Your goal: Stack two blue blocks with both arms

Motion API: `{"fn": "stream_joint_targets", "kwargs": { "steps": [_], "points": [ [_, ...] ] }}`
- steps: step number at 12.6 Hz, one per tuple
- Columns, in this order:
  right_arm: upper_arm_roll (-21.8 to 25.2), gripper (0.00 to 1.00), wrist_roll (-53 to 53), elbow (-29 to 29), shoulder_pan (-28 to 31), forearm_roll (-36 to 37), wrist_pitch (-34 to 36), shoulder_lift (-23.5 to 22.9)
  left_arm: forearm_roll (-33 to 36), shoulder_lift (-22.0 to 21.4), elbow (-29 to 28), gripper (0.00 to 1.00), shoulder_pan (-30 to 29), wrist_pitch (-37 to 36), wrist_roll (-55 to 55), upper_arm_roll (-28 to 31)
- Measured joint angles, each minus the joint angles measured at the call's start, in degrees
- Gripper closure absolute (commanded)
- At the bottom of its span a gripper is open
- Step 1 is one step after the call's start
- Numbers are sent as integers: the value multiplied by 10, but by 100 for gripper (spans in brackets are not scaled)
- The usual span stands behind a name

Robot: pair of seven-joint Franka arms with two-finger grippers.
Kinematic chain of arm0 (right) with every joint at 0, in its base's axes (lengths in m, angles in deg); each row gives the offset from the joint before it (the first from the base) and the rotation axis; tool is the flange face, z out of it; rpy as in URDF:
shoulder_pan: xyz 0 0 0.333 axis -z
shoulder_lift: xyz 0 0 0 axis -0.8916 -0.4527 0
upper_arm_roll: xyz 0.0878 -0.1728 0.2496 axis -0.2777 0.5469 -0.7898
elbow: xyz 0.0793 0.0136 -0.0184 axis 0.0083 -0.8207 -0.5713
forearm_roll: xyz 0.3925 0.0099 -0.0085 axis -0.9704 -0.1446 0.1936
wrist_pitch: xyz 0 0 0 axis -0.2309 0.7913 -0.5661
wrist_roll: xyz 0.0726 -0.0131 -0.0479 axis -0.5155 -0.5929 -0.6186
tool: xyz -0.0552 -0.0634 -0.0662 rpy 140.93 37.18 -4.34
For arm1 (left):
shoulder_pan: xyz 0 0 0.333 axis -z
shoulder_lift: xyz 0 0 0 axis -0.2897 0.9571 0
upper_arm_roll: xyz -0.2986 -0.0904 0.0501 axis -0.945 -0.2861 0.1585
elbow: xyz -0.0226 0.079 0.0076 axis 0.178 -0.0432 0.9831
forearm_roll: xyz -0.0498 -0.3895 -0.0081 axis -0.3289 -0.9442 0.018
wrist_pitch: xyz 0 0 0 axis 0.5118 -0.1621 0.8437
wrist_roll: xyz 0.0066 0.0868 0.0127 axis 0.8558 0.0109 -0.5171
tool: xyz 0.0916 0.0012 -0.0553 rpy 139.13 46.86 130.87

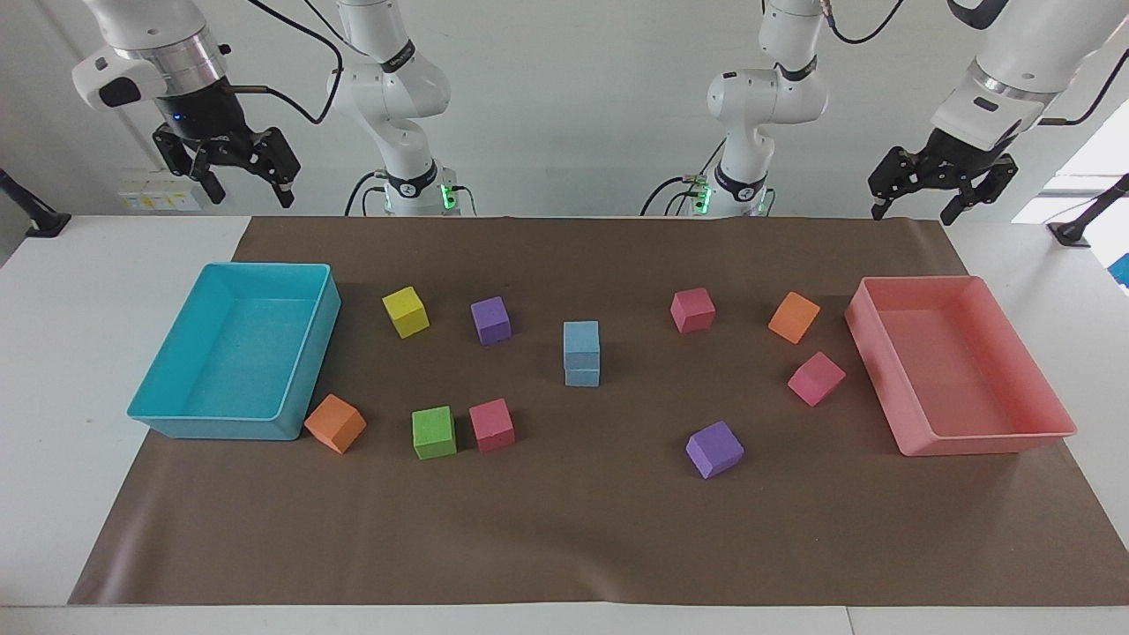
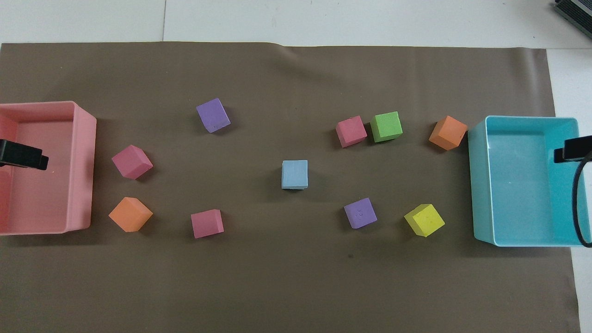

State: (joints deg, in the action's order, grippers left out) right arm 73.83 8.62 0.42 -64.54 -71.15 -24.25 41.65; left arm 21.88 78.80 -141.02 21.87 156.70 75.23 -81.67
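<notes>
A: Since the blue blocks [image 1: 581,354] sit one on the other mid-mat in the facing view, between the purple cube [image 1: 490,319] and a pink cube [image 1: 692,310], I'd call the stacking step done. Top cube looks square on the lower one.

B: Agreed. Grippers? Right gripper [image 1: 232,165] hangs high, above the table edge by the turquoise tray [image 1: 291,414], fingers spread, nothing between them. Left gripper [image 1: 942,183] also raised, by the pink tray [image 1: 997,437], fingers apart, empty.

A: So both arms are clear of the stack. Next move, my guess: nothing but parking the arms. Only demand is not to bump the stack.

B: Overhead view now. The stack reads as one blue square [image 2: 294,174], so the top cube covers the bottom one well.

A: Left gripper [image 2: 22,155] only pokes in over the pink tray [image 2: 85,166], the right gripper [image 2: 573,149] over the turquoise tray [image 2: 481,185]. Can't read the fingers from here.

B: Other cubes lie apart from the stack, the nearest the purple one [image 2: 360,212]. Mark it final, resting phase.
</notes>
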Motion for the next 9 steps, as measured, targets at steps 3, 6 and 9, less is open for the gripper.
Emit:
{"fn": "stream_joint_targets", "kwargs": {
  "steps": [3, 6, 9],
  "points": [
    [-2, 0, 0, -2, 0, 0, 0, -1, 0, 0, -1, 0, 0, 0, 1, 0],
    [-2, 0, 0, -8, -6, 0, -3, -2, 0, 0, -2, 0, 0, 0, 4, -2],
    [-3, 0, 0, -10, -12, 2, -3, -2, 0, 0, -2, 0, 0, 0, 5, -2]
  ]
}}
